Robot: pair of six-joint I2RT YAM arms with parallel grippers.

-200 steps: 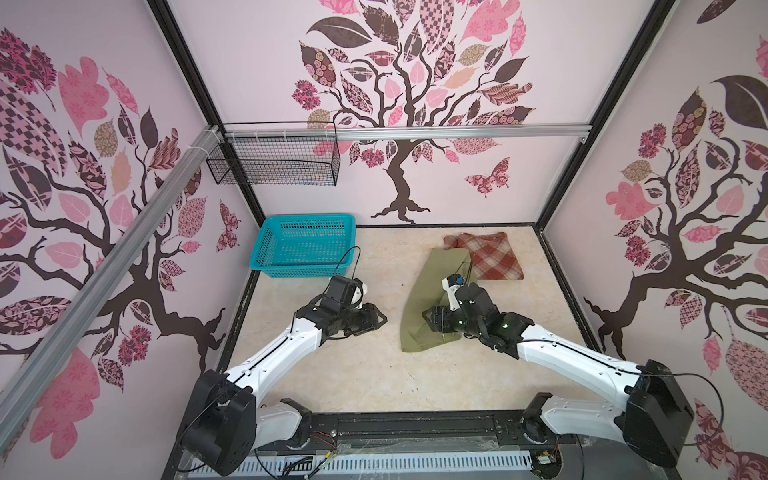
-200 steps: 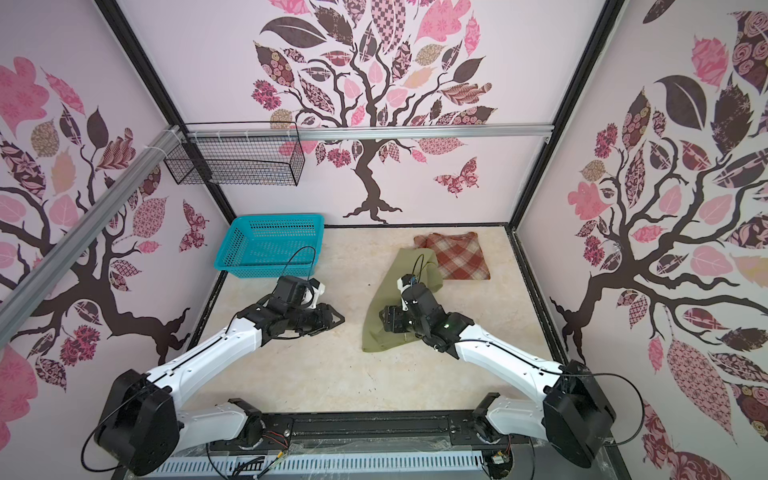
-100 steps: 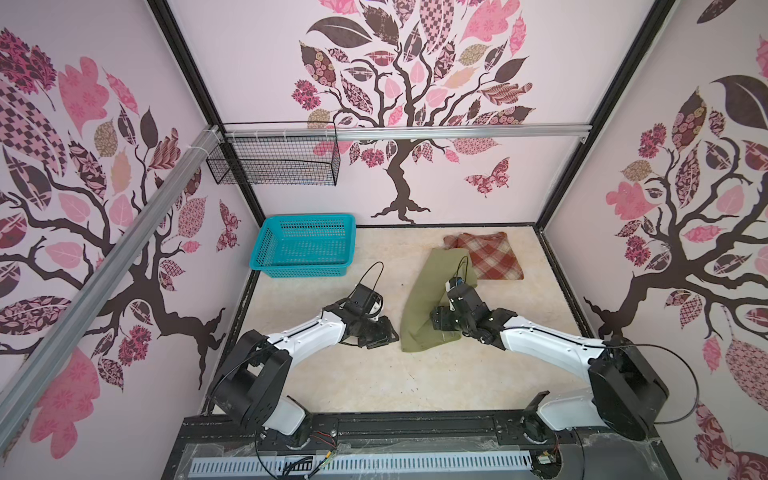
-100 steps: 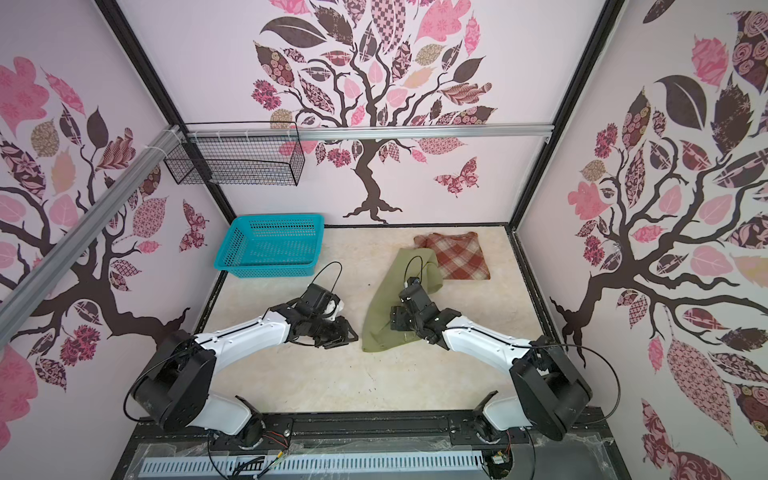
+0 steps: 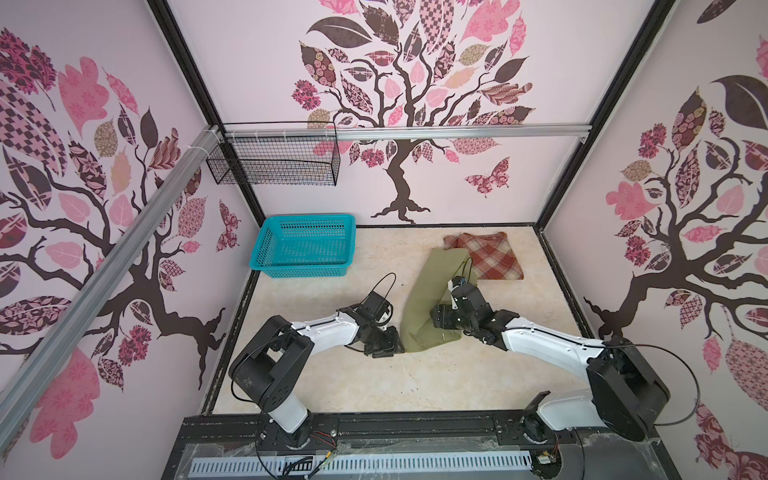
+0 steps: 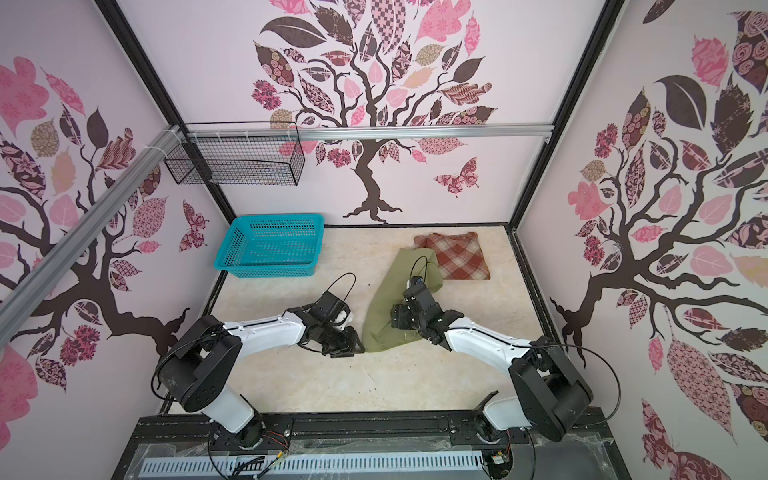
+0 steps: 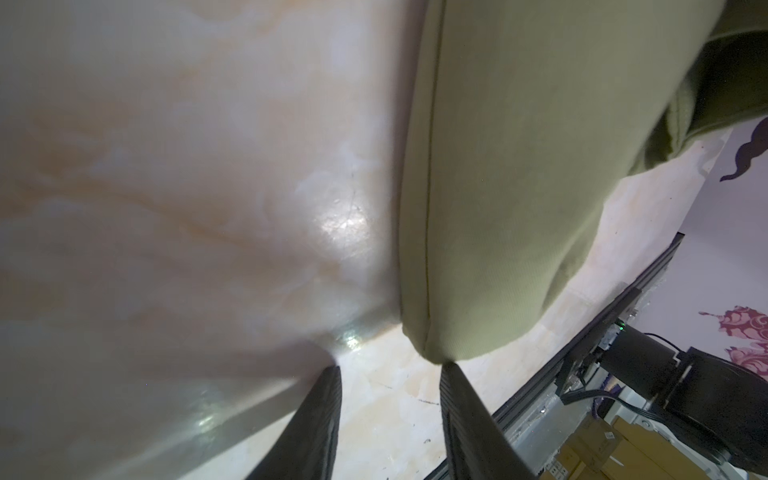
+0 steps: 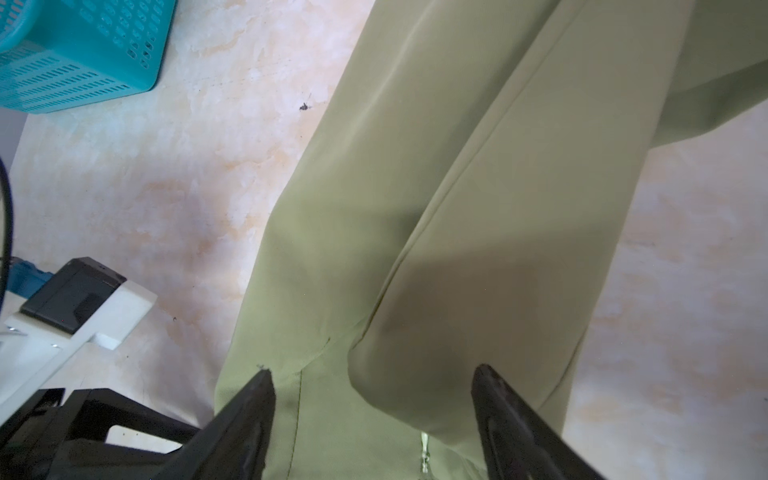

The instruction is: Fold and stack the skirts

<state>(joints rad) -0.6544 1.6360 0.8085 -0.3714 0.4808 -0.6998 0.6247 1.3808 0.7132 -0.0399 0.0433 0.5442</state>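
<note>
Olive-green plain cloth skirt: lies lengthwise mid-table, far end touching the rust-red and cream plaid skirt, which lies folded flat at back right.
Left hand: released, one fingertip at the olive skirt's near corner.
Right hand: spread wide, unclenched, straddling an olive fold.

Pale pink walls carry a mural of dark-branched trees with pink patterned leaves, joined at the corners by black posts. A silver rail crosses the back wall, with a black wire basket hanging at its left end. The cream marbled floor is glossy, and a turquoise plastic basket sits in its far left corner.
</note>
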